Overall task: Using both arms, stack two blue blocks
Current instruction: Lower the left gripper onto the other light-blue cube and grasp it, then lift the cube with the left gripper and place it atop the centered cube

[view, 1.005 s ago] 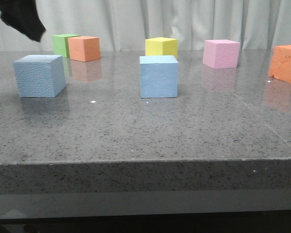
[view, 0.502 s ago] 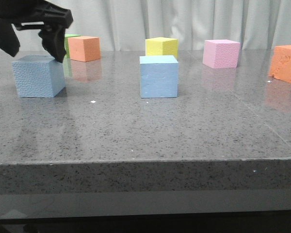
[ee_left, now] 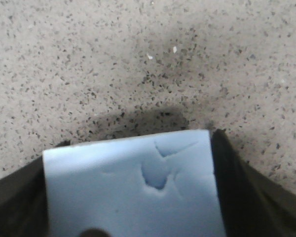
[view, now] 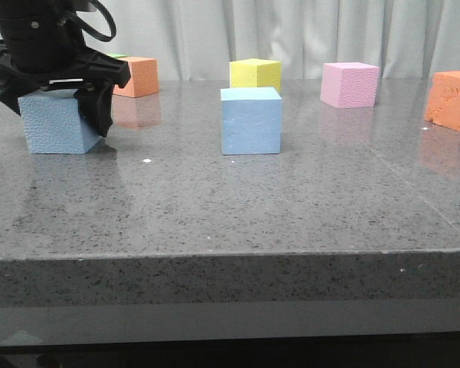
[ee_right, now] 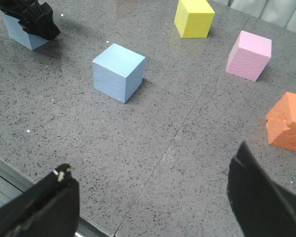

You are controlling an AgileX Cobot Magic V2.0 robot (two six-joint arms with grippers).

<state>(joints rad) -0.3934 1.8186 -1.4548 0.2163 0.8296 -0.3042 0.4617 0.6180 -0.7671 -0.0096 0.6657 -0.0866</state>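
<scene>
One blue block [view: 54, 126] sits on the table at the left, and its dented top shows in the left wrist view [ee_left: 128, 197]. My left gripper [view: 54, 115] is down over it, open, with a finger close against each side [ee_left: 128, 145]. The block rests on the table. The second blue block [view: 251, 121] stands alone in the middle and also shows in the right wrist view [ee_right: 118, 72]. My right gripper [ee_right: 153, 160] is open and empty, above the table's near right part, out of the front view.
A yellow cube [view: 255, 74] stands just behind the middle blue block. A pink cube [view: 350, 84] is at the back right, an orange cube [view: 134, 77] at the back left, and a dented orange cube [view: 452, 100] at the far right. The table's front edge [view: 230, 257] is near.
My left arm has come down from the upper left onto the left blue block, and its fingers now straddle it. The blocks have not moved.
</scene>
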